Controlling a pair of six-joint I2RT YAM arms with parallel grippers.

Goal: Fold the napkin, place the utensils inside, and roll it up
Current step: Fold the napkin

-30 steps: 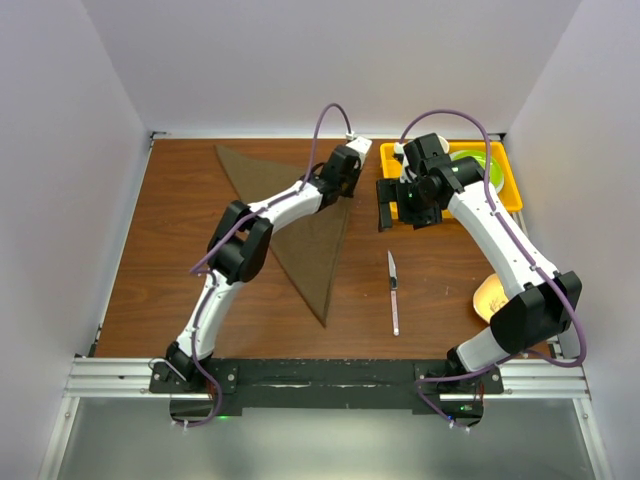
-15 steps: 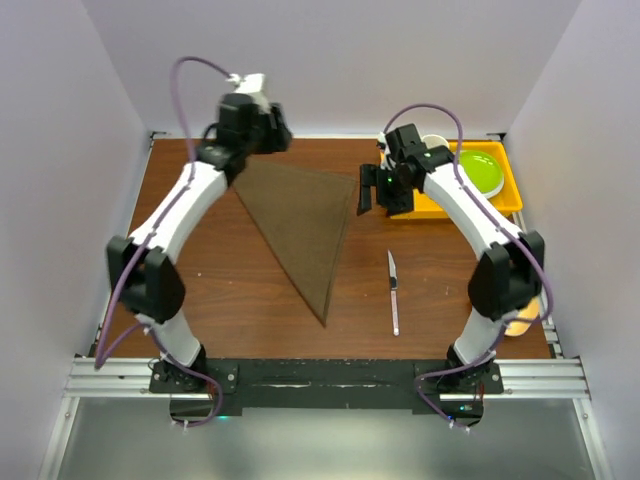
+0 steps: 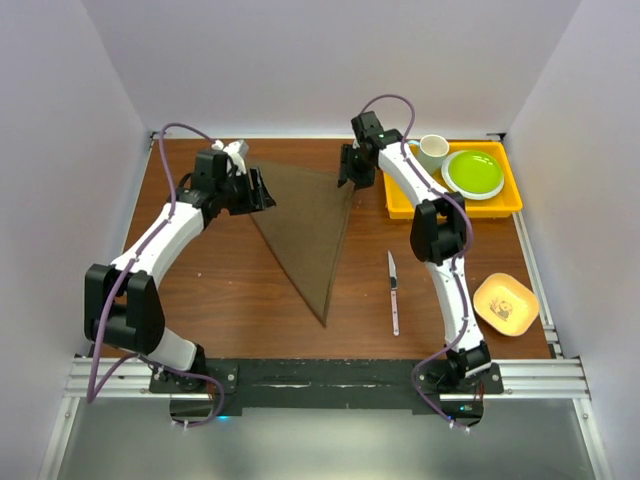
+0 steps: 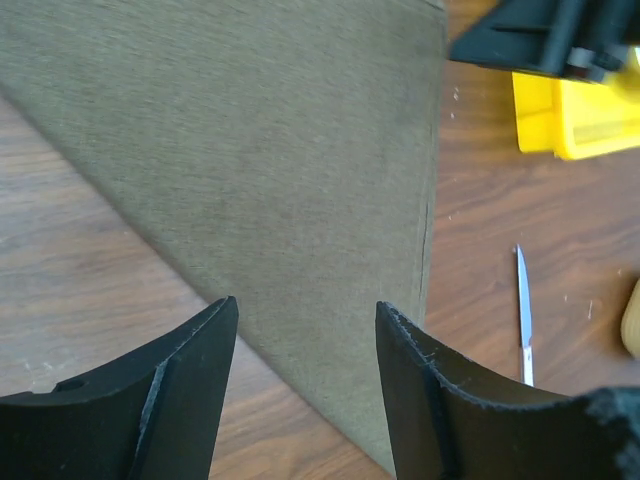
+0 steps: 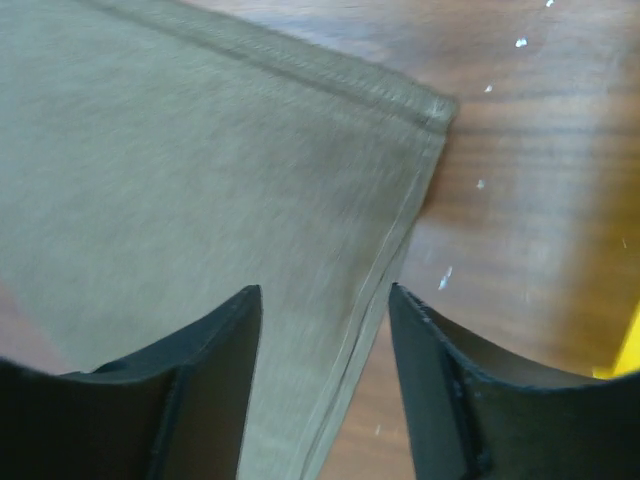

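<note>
The dark brown napkin (image 3: pixel 310 235) lies flat as a long triangle with its tip toward the near edge. It also shows in the left wrist view (image 4: pixel 270 150) and the right wrist view (image 5: pixel 200 150). My left gripper (image 3: pixel 262 190) hovers open over the napkin's far left part, its jaws (image 4: pixel 305 305) empty. My right gripper (image 3: pixel 348 175) is open above the napkin's far right corner, its jaws (image 5: pixel 322 290) straddling the hemmed edge. The silver knife (image 3: pixel 393 292) lies on the table right of the napkin, blade pointing away; it also shows in the left wrist view (image 4: pixel 522 315).
A yellow tray (image 3: pixel 455 207) at the back right holds a green plate (image 3: pixel 473 172) and a pale cup (image 3: pixel 432 150). A small orange bowl (image 3: pixel 505 303) sits at the near right. White walls close in the brown wooden table (image 3: pixel 200 290).
My left gripper left the napkin's right corner, swung up and left, then came down at the napkin's left part. My right gripper moved left from the tray to the napkin's right corner.
</note>
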